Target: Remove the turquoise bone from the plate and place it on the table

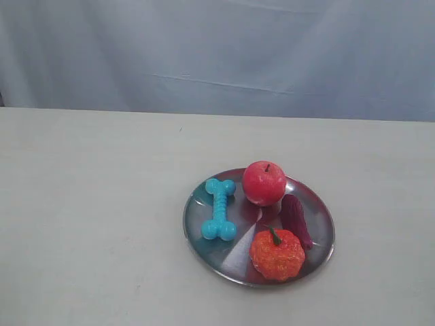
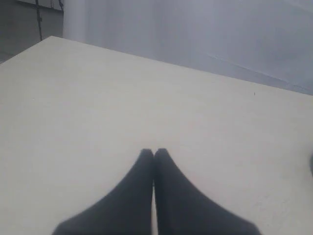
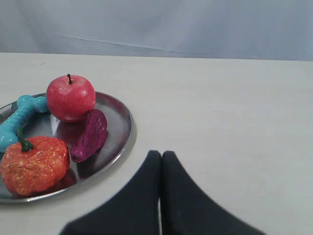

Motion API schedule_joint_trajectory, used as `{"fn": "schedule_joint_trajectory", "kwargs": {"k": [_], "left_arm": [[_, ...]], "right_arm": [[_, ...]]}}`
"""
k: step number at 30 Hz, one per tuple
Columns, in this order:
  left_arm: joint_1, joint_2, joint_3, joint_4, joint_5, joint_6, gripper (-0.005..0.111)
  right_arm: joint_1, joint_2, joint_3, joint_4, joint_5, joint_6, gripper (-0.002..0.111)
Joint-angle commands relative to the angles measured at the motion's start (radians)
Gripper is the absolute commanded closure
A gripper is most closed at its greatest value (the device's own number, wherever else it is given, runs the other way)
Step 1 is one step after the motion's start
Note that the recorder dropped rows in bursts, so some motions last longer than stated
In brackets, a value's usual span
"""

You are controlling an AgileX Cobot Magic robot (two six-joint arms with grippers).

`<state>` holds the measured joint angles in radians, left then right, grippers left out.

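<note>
The turquoise bone (image 1: 219, 209) lies on the left part of the shiny silver plate (image 1: 319, 210), which sits on the off-white table (image 1: 95, 204). In the right wrist view the bone (image 3: 19, 120) shows at the plate's (image 3: 120, 115) far side, partly behind the orange pumpkin. My right gripper (image 3: 161, 154) is shut with nothing in it, over bare table beside the plate's rim. My left gripper (image 2: 154, 152) is also shut and empty, over bare tabletop (image 2: 98, 107) with no object near it. Neither gripper shows in the exterior view.
Also on the plate are a red apple (image 1: 264, 183), an orange pumpkin (image 1: 276, 253) and a purple sweet-potato-like piece (image 1: 296, 220). A pale blue-grey cloth backdrop (image 1: 217, 54) hangs behind the table's far edge.
</note>
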<state>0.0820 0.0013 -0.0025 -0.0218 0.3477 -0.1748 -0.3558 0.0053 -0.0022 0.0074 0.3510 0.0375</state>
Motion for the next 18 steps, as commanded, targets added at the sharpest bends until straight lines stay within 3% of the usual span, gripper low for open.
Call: {"fn": "schedule_joint_trajectory", "kwargs": {"k": [1, 13, 18], "left_arm": [[-0.005, -0.001, 0.003, -0.004, -0.005, -0.004, 0.107], [-0.005, -0.001, 0.003, -0.004, -0.005, -0.004, 0.107], [-0.005, -0.001, 0.003, -0.004, -0.005, -0.004, 0.107]], "right_arm": [[0.0, -0.005, 0.002, -0.007, -0.005, 0.0, 0.109], [0.0, -0.005, 0.002, -0.007, -0.005, 0.0, 0.109], [0.0, -0.005, 0.002, -0.059, -0.154, -0.012, 0.109]]}}
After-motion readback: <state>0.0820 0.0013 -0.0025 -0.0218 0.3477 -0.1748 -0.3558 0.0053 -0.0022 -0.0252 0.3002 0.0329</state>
